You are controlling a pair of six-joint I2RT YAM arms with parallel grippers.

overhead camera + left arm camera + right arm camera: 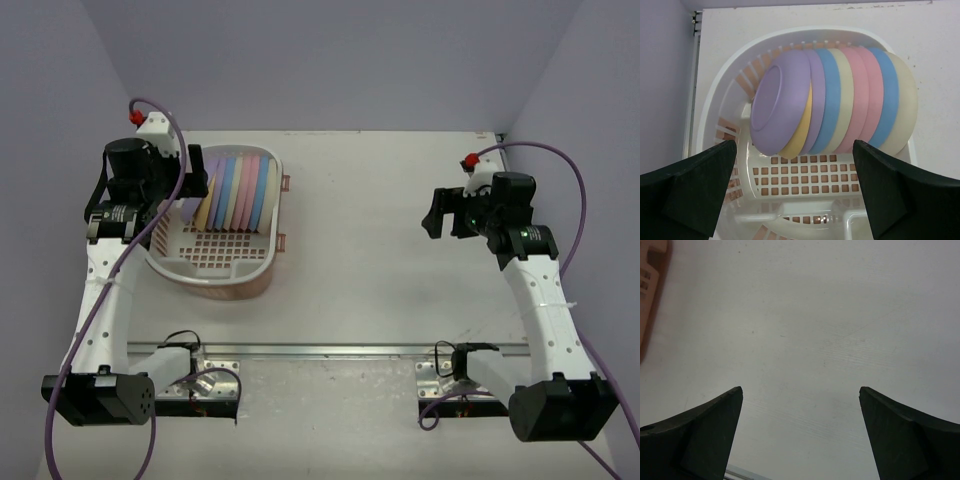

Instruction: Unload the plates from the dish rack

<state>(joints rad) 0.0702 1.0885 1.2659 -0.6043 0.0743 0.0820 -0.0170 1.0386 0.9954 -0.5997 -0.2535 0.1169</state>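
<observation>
The left gripper [794, 145] hangs over the left side of the dish rack [720, 95], jaws spread wide with nothing between them. Straight ahead of the jaws the plates [840, 100] stand on edge in one tight row, each rim touching the next. The lavender plate [780, 105] sits at the end ahead of the left finger, tilted so its underside faces the wrist camera. The cream plate [907, 100] closes the row ahead of the right finger, its rim close against the rack's wall on that side. Between the fingertips and the lower edges of the row the grid floor [805, 177] lies bare. The white wall curves in close outside the left finger.

In the top view the left gripper [195, 183] is just beside the plates [240, 190] at the rack's [262, 265] far left side.

The right gripper [432, 215] is well apart from the rack, with open table [380, 250] between them. Its wrist view shows the right gripper [800, 390] with jaws apart and empty over bare table [815, 315]. A pink piece [647, 270] sits beyond the left finger at the frame's edge; it is probably a handle of the rack, though too cropped to be sure
</observation>
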